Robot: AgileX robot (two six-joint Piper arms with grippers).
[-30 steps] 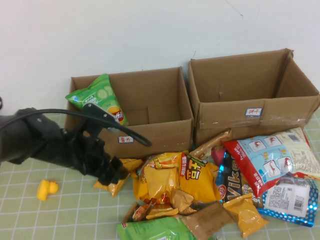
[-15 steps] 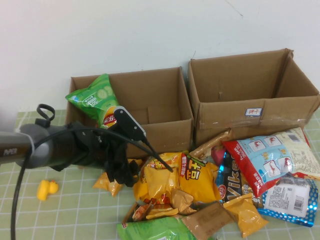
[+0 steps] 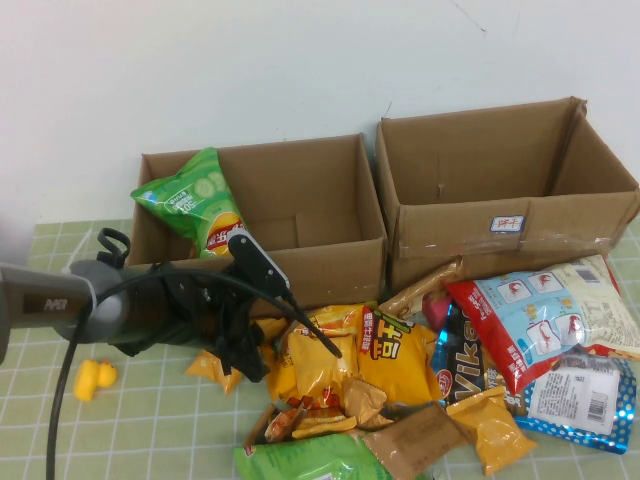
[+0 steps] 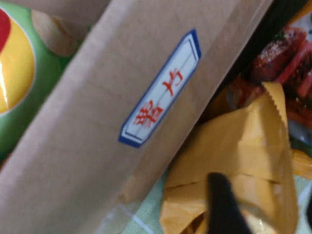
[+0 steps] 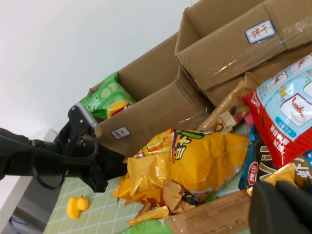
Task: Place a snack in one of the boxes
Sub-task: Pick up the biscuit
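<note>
High view: green crisp bag [image 3: 198, 206] w/ cucumber pic stands tilted in the left rear corner of the lower box [image 3: 320, 265], top sticking up over the rim, bottom inside. Nothing grips it. Left gripper [image 3: 245, 350] sits low just in front of that box's front wall, near a small yellow-orange bag [image 3: 222, 365] at the left edge of the snack pile [image 3: 420, 370]. Left arm [image 3: 130, 305] comes in from the left, black cable looped over it. Can't tell here whether the claw is spread or pinched; it's all dark. Taller taped box [image 3: 500, 225] to the right, beside the lower one. Yellow duck toy [image 3: 93, 378] on the green checked mat [image 3: 150, 430], in front of the arm. Right gripper not seen in this view.

Left wrist view: close on the lower box's front w/ white label [image 4: 161, 90], red lettering, blue border. Green bag w/ red-yellow logo shows past the box wall. One dark finger [image 4: 224, 204] lies over the yellow-orange bag; the other finger barely at frame edge, so claw state can't be told.

Right wrist view: both boxes, pile, duck & left arm seen from the side. Right gripper [image 5: 282, 209] shows only as a dark lump in the corner, above the pile's near side; its state can't be told.
</note>
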